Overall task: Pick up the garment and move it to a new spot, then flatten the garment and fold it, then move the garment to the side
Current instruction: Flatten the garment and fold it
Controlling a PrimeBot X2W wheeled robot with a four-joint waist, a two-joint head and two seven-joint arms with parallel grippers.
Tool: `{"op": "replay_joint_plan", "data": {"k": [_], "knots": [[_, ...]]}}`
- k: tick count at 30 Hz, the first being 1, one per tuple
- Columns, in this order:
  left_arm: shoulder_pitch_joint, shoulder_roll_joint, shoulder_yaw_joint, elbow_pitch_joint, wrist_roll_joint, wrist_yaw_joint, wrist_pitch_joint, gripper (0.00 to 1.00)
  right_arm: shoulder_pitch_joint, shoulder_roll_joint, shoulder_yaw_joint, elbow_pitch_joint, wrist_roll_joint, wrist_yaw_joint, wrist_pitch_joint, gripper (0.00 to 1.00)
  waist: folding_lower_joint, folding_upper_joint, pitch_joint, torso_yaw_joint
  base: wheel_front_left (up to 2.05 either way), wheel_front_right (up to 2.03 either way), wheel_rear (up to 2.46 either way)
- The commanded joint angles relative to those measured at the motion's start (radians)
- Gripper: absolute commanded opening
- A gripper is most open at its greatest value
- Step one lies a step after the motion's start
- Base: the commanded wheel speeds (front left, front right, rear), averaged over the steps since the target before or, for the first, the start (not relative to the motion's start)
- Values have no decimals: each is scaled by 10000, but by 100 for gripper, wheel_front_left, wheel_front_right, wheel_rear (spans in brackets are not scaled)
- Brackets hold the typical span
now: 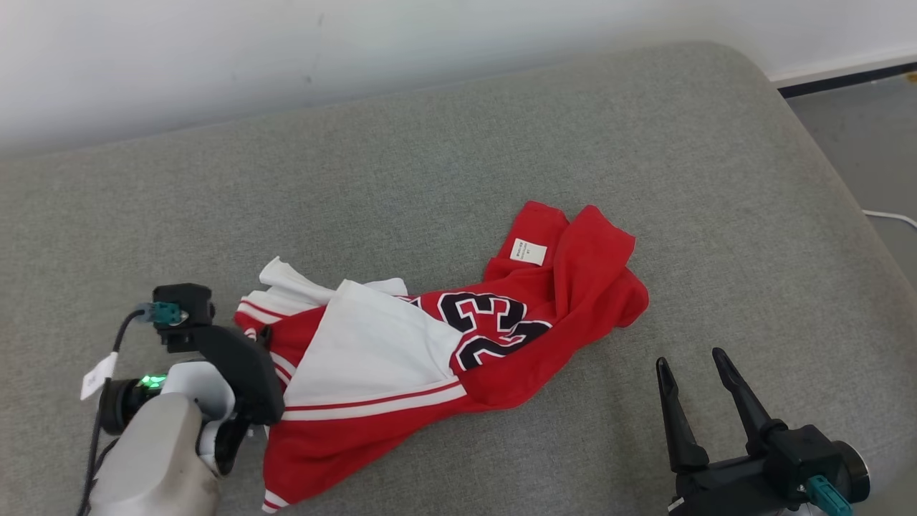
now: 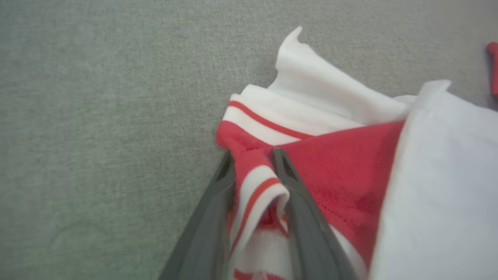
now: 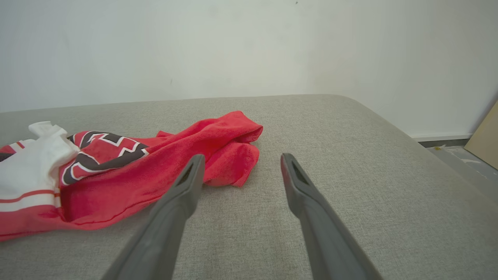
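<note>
The garment [image 1: 444, 344] is a red jersey with white panels, red-and-white striped trim and black numerals, lying crumpled on the grey cushioned surface [image 1: 501, 143]. My left gripper [image 1: 261, 337] is at the garment's left end. In the left wrist view its fingers [image 2: 290, 182] are closed in on a fold of the striped trim [image 2: 255, 194], which fills the gap between them. My right gripper [image 1: 688, 358] hovers open to the right of the garment, nothing between its fingers [image 3: 183, 186]; the red end of the garment [image 3: 218, 144] lies just ahead and left of it.
A white wall [image 1: 286, 57] runs behind the cushioned surface. The surface's rounded right edge [image 1: 838, 186] drops to a grey floor [image 1: 874, 129] where a white cable [image 1: 888, 215] lies. A tan board [image 3: 484, 136] leans at the right.
</note>
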Motion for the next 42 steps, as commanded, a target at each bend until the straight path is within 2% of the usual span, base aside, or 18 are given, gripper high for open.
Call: {"op": "replay_joint_plan", "data": {"k": [1, 7, 14, 22, 23, 24, 34, 42], "knots": [[117, -32, -84, 107, 74, -3, -116, 0, -33, 29, 2, -19, 44, 5, -57, 100, 0, 0, 43, -30, 0, 0, 0], [-528, 328, -111, -208, 533, 129, -1545, 0, -171, 19, 75, -78, 114, 5, -56, 100, 0, 0, 210, -208, 0, 0, 0], [-1581, 680, -54, -387, 1078, 496, -3400, 0, -259, -72, 218, -167, 136, 5, -56, 100, 0, 0, 550, -532, 0, 0, 0], [-2639, 1169, 15, 301, 1296, 796, -3682, 0, -427, -212, 472, -272, 223, 5, -57, 100, 0, 0, 1045, -912, 0, 0, 0], [-2693, 1190, 18, 446, 1252, 782, -3598, 19, -437, -214, 496, -268, 220, 5, -57, 100, 0, 0, 1088, -930, 0, 0, 0], [-2733, 1200, 48, 616, 1173, 749, -3488, 100, -453, -207, 527, -260, 220, 5, -57, 100, 0, 0, 1124, -940, 0, 0, 0], [-2819, 795, -32, 1189, 889, 638, -3281, 100, -301, -200, 476, -164, 293, 5, -44, 100, 0, 0, 923, -491, 0, 0, 0], [-3173, 272, -544, 1295, 894, -31, -2471, 100, -452, -153, 697, -80, 348, 5, -40, 100, 0, 0, 790, -419, 0, 0, 0]]}}
